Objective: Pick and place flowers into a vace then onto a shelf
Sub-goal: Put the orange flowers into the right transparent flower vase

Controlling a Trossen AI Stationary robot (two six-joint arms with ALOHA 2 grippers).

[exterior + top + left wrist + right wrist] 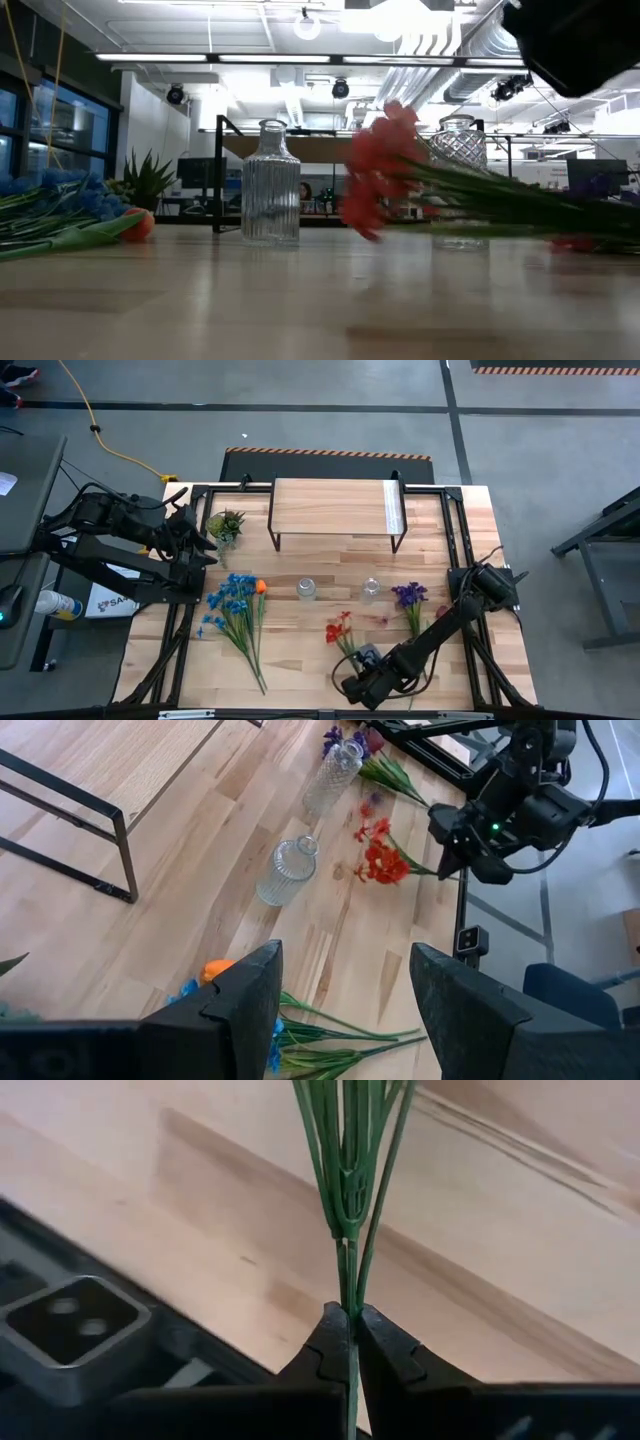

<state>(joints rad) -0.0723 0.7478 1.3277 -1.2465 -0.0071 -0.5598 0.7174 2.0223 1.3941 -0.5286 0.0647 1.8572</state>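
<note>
The red flowers [340, 628] lie near the table's near edge, and my right gripper [360, 663] is shut on their stem end. The blue flowers with one orange bloom [235, 603] lie flat at the left. The purple and maroon flowers [409, 598] lie flat at the right. A ribbed glass vase [306, 589] and a cut-glass vase [371, 589] stand upright mid-table. The shelf [335, 508] stands on its black legs at the far edge. My left gripper [345, 1010] is open and hovers high over the table's left side. My right gripper [350, 1330] pinches the red flowers' bundled green stem [350, 1295] between its two fingertips, just below where the stems fan out. It comes in low from the table's near side. In the low view the red blooms [378, 180] seem raised a little off the tabletop.
A small spiky potted plant [226, 524] stands by the shelf's left end, close to my left arm. Black frame rails [187, 622] run along the table's left and right sides. The red flowers are between the vases and the near edge.
</note>
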